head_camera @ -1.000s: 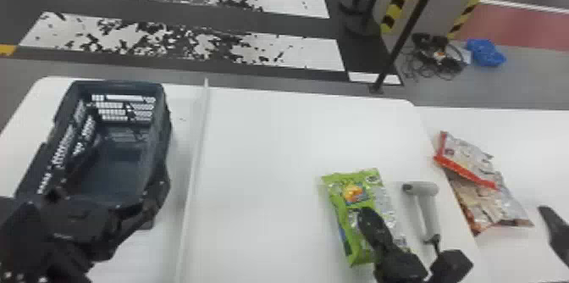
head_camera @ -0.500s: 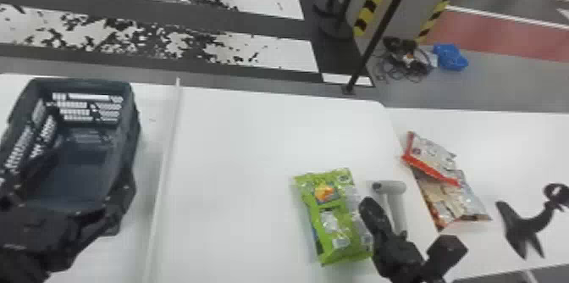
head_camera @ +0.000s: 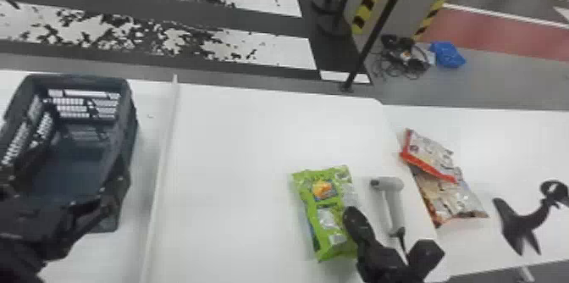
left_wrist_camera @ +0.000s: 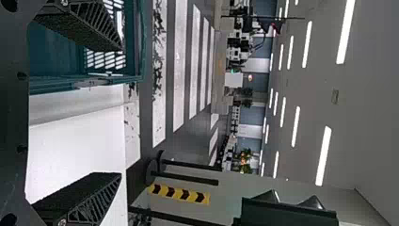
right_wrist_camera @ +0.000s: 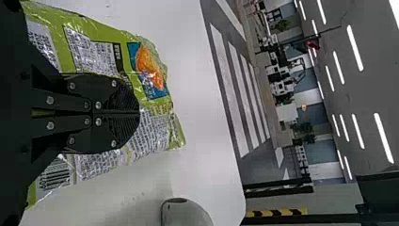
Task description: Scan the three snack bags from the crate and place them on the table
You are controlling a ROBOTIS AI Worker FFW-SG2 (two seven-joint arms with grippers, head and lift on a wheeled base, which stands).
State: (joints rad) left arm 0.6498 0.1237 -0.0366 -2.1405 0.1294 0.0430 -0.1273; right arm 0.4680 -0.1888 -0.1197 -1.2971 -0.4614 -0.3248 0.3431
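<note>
Green plastic snack bag (head_camera: 324, 235) lies beneath the right gripper's (head_camera: 353, 217) closed fingers, hold unclear; left of it, the left gripper (head_camera: 62, 184) gapes empty.

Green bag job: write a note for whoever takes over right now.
Left tool: open, at the crate.
Right tool: shut, over the green bag; can't tell if it grips it.
Green bag: left of the scanner.
Done: red-edged bag and silvery bag lie overlapping on the right-hand table; scans can't be confirmed.
To do: likely scan the green bag, then set it with those two.
</note>
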